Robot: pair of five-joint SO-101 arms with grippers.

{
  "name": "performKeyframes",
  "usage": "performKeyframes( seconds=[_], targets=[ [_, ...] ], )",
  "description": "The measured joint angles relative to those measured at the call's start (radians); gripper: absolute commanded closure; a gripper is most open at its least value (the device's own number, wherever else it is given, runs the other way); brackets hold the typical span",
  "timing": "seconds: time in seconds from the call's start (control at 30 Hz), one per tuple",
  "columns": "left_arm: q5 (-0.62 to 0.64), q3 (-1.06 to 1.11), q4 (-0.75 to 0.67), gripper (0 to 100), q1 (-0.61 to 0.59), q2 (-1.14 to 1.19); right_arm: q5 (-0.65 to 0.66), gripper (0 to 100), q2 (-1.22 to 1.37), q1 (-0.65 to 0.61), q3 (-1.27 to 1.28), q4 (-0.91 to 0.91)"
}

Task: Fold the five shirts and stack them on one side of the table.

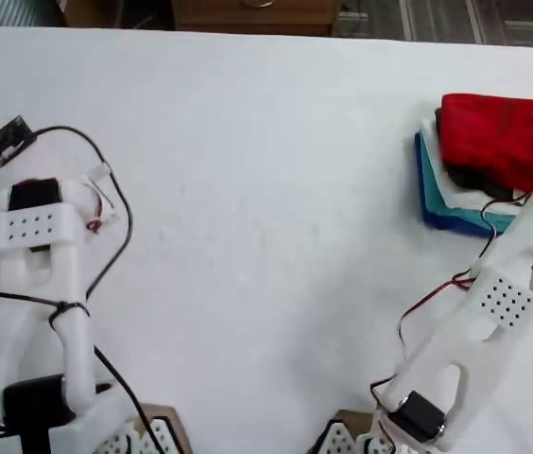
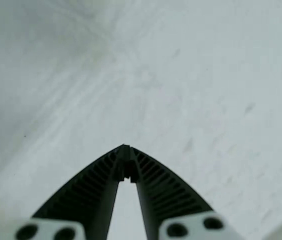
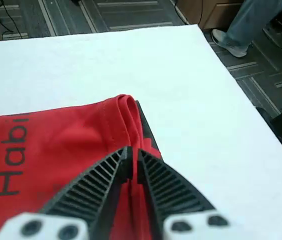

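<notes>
A stack of folded shirts lies at the table's right edge. The red shirt [image 1: 498, 137] is on top, over a dark one [image 1: 474, 180], a white one [image 1: 434, 151] and a blue one [image 1: 437, 208]. My right gripper [image 3: 130, 152] sits on the red shirt [image 3: 56, 145], shut on a bunched ridge of its fabric near the corner, where the dark shirt [image 3: 146, 127] peeks out underneath. At the table's left side, my left gripper [image 2: 126, 151] is shut with nothing in it, just above the bare white table [image 2: 191, 75].
The left arm [image 1: 30, 227] and its loose cables [image 1: 115, 199] occupy the left side, and the right arm [image 1: 493, 303] slants up to the stack. Beyond the table's far edge [image 1: 248, 33] and right edge [image 3: 231, 75] there is floor.
</notes>
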Motion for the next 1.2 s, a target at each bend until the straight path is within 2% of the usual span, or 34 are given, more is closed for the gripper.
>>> performKeyframes(
  seconds=[0.27,0.57,0.7,0.83,1.07,1.2],
  targets=[
    [0.0,0.0,0.0,97,0.0,0.0,0.0,97.8,0.117,0.031,0.008,-0.009],
    [0.0,0.0,0.0,97,0.0,0.0,0.0,97.8,0.115,0.035,-0.046,0.0],
    [0.0,0.0,0.0,97,0.0,0.0,-0.1,97.5,0.052,0.037,-0.046,-0.006],
    [0.0,0.0,0.0,97,-0.002,0.0,-0.123,97.7,0.009,0.011,-0.003,-0.141],
    [0.0,0.005,0.0,97,0.0,0.0,0.02,97.8,0.081,-0.04,0.222,-0.534],
    [0.0,0.038,0.0,97,0.0,0.0,0.074,97.8,0.157,-0.037,0.255,-0.617]
  ],
)
